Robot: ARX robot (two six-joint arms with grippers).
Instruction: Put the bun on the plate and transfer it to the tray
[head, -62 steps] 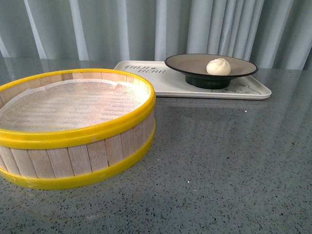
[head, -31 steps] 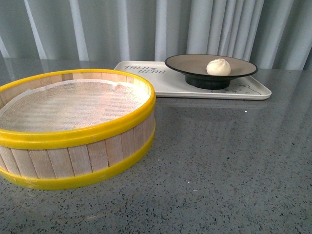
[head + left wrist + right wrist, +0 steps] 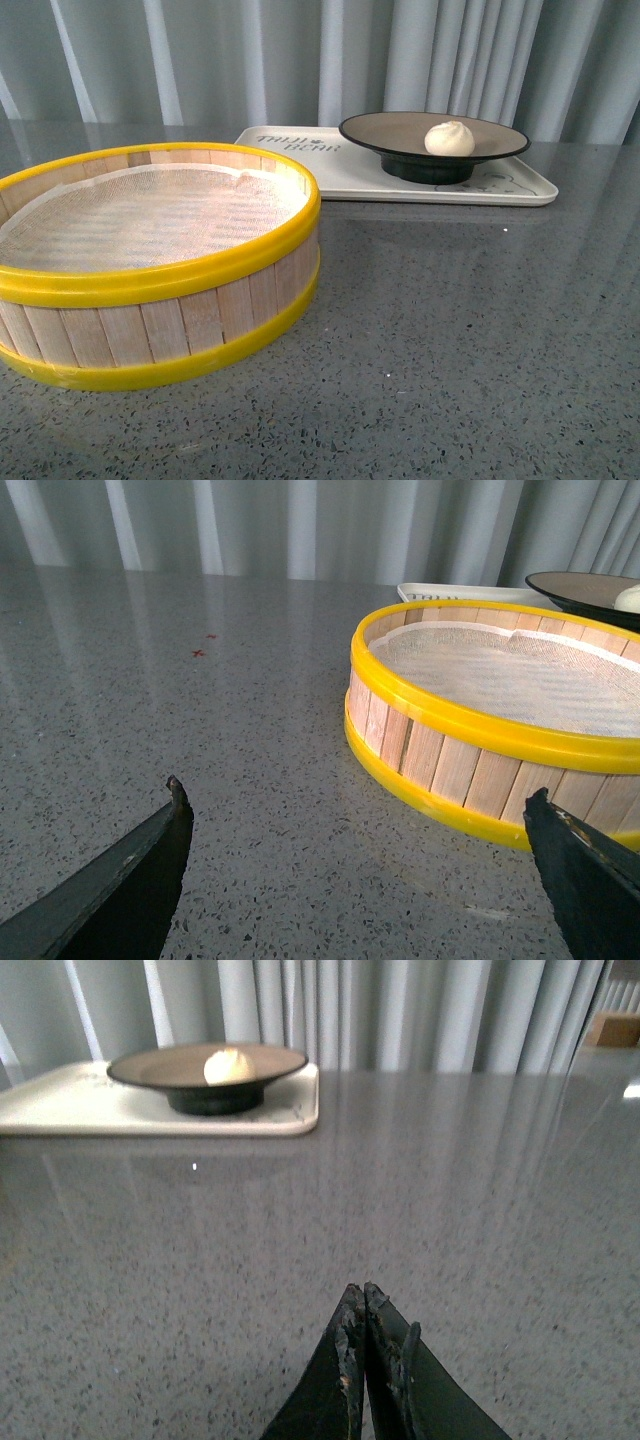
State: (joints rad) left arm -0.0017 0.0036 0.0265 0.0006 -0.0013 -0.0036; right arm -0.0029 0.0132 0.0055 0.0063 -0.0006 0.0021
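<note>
Front view: the bun (image 3: 449, 137) sits on the plate (image 3: 380, 131), which stands on the tray (image 3: 520, 186), so little seems left to spoil.

Left wrist view: the left gripper (image 3: 360, 810) is spread wide near the steamer basket (image 3: 450, 720); a careless sweep could nudge it.

Right wrist view: the right gripper (image 3: 361, 1312) is pressed together, empty, well short of the slightly blurred tray.

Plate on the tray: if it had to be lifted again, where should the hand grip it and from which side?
Likely the plate's overhanging black rim on the near right edge, one finger above and one below. The wide dish flares out past its narrow foot, leaving a gap above the tray. The bun sits near centre, clear of the rim. The right hand faces that side with bare table between.
</note>
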